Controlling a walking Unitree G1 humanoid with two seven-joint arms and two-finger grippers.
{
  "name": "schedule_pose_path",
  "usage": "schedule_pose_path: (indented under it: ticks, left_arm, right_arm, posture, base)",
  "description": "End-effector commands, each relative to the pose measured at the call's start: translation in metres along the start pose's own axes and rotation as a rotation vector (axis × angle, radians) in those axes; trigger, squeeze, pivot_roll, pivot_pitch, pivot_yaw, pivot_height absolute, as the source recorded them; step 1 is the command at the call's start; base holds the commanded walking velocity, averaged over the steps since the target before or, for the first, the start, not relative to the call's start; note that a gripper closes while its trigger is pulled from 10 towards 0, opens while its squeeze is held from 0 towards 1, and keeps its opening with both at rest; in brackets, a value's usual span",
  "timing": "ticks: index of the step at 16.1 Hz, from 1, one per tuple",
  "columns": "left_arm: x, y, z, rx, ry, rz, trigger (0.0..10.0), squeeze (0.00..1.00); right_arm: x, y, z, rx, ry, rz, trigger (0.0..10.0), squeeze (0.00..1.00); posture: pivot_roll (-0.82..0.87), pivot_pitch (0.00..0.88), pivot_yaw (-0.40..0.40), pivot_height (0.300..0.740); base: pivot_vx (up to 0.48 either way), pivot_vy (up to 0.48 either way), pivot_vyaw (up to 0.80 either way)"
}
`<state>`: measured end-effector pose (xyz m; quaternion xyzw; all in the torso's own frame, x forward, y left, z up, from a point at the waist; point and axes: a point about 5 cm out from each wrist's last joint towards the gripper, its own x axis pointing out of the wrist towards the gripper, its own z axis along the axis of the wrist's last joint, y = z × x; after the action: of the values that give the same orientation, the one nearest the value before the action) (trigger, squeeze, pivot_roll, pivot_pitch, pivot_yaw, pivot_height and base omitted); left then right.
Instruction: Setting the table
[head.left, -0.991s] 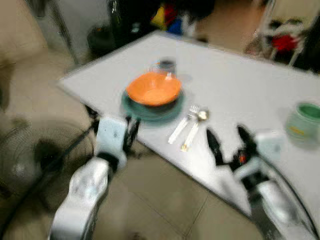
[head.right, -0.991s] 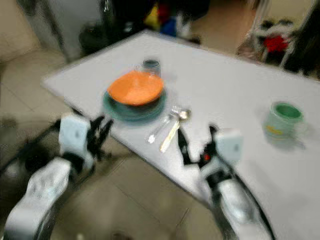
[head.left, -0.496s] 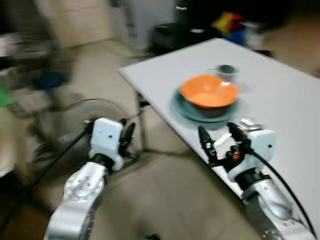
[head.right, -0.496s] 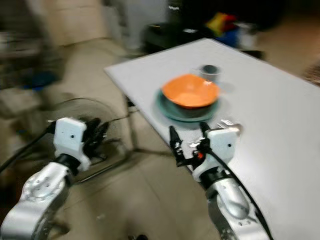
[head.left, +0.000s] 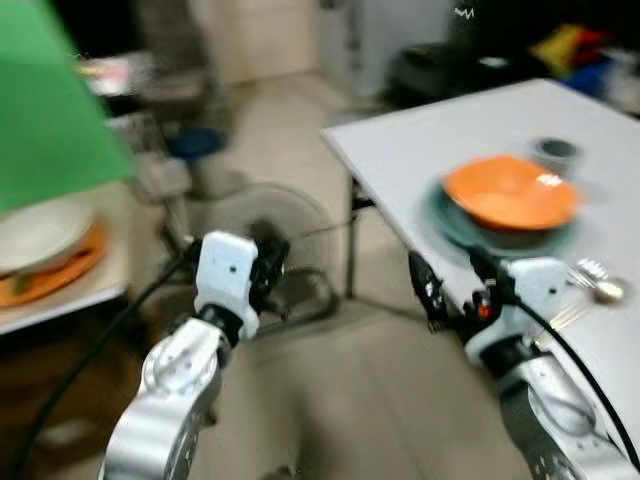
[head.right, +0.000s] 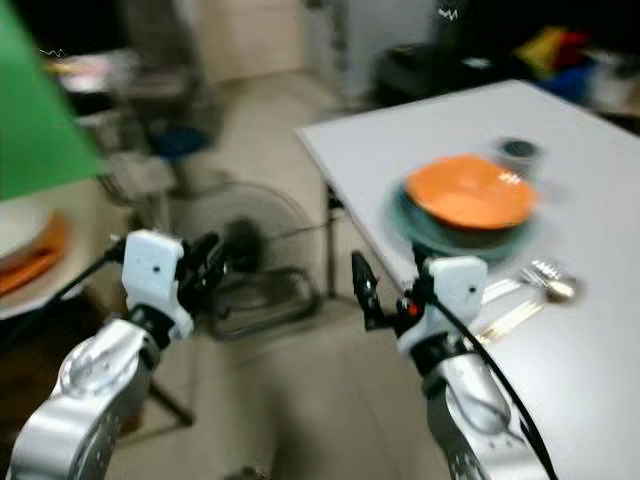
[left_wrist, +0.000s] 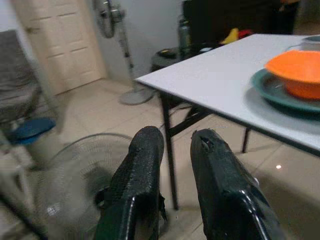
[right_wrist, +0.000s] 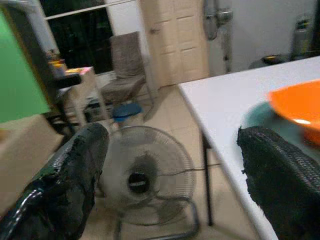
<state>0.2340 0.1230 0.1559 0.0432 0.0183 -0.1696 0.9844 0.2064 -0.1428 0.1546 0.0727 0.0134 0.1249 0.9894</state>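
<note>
My right gripper (head.left: 450, 285) hovers off the bench (head.left: 420, 150) corner, fingers spread and empty. My left gripper (left_wrist: 172, 145) hangs over the floor near a fan (right_wrist: 145, 177), fingers almost together, empty. The orange bowl (head.left: 510, 190) sits on a green plate (head.left: 450, 218), cutlery (head.right: 535, 275) beside it.

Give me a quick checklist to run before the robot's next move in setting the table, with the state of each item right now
1. Right gripper free, jaws apart: ok.
2. Left gripper free, holding nothing: ok, jaws nearly closed.
3. Orange bowl seated on the green plate: ok.
4. Fork and spoon laid beside the plate: ok.
5. Floor fan near the table corner, in the walking path: not ok.
6. Plates on the side surface are the next pickup: cannot tell.
</note>
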Motion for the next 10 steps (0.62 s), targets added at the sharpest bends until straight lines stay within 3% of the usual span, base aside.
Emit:
schedule_pose_path:
  ticks: [1, 2, 8, 9, 10]
  left_arm:
    - [0.0002, 0.0062, -0.0006, 0.015, 0.013, 0.013, 10.0, 0.0]
    - [0.0003, 0.0063, -0.0006, 0.015, 0.014, 0.012, 10.0, 0.0]
    - [0.0004, 0.0092, -0.0004, 0.023, 0.013, 0.017, 10.0, 0.0]
    - [0.0, 0.01, -0.0003, 0.024, 0.013, 0.017, 10.0, 0.0]
    - [-0.0003, 0.0104, -0.0004, 0.025, 0.013, 0.018, 10.0, 0.0]
  right_arm:
    - [0.0017, 0.0048, 0.0003, 0.024, -0.003, 0.015, 10.0, 1.0]
    - [0.0018, 0.0048, 0.0001, 0.025, -0.003, 0.013, 10.0, 1.0]
    - [0.0049, 0.0012, -0.0023, 0.028, 0.006, -0.022, 10.0, 1.0]
    - [0.0055, 0.0018, -0.0028, 0.029, 0.008, -0.023, 10.0, 0.87]
    - [0.0056, 0.0022, -0.0031, 0.029, 0.01, -0.022, 10.0, 0.65]
  posture:
    - [0.07, 0.0, 0.059, 0.74]
    - [0.07, 0.0, 0.059, 0.74]
    - [0.08, 0.0, 0.054, 0.74]
    - [0.08, 0.0, 0.052, 0.74]
    - [0.08, 0.0, 0.052, 0.74]
  base:
    - [0.0, 0.3, 0.8]
    - [0.0, 0.3, 0.8]
    - [0.0, 0.303, 0.0]
    - [0.0, 0.3, 0.0]
    - [0.0, 0.3, 0.0]
